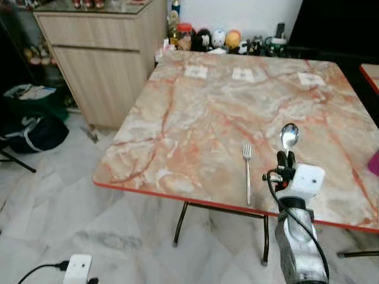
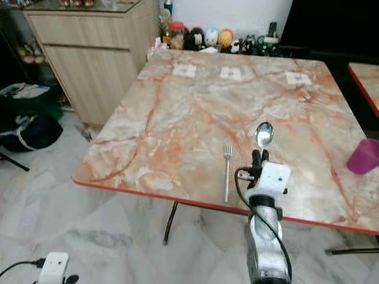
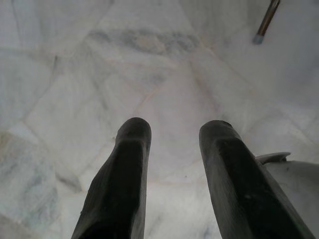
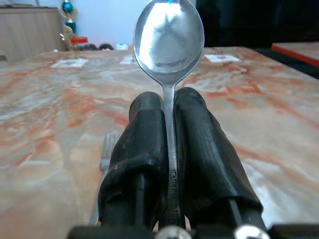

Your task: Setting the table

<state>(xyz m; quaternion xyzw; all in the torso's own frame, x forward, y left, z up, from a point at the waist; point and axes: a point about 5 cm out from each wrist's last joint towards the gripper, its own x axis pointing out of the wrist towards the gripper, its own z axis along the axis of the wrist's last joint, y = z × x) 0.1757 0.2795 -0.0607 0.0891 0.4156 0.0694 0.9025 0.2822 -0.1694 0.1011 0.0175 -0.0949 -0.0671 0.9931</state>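
So, quick rundown of where things stand:

Right tool (image 1: 286, 157): clamped tight on the spoon (image 1: 289, 136), fingers pressed together around the handle with no gap I can see. It sits over the near edge of the surface (image 1: 195, 112), just right of the fork (image 1: 247, 171).

Spoon: held with the handle buried between the fingers and the bowl sticking out past the tips, pointing toward the far side. It looks raised off the marble top, though I can't tell how high.

Fork: lying flat near the front edge, tines pointing away from the robot, not touching the spoon.

Left tool (image 3: 174, 174): hanging idle over the pale tiled floor (image 3: 75, 74), fingers apart, holding nothing.

How the spoon handles: my guess is light, stiff metal, and slick. A thin polished handle can twist or slide between rubbery fingers, so a grip along the handle, close up to the bowl like it has now, seems right.

Task progress: fork looks placed, spoon seems next, probably to go down alongside it.

Risk: marble is hard and smooth, so a drop would likely skid or clatter.

Other stuff: a pink cup (image 2: 364, 156) off to the right, paper squares (image 1: 243, 74) at the far end.
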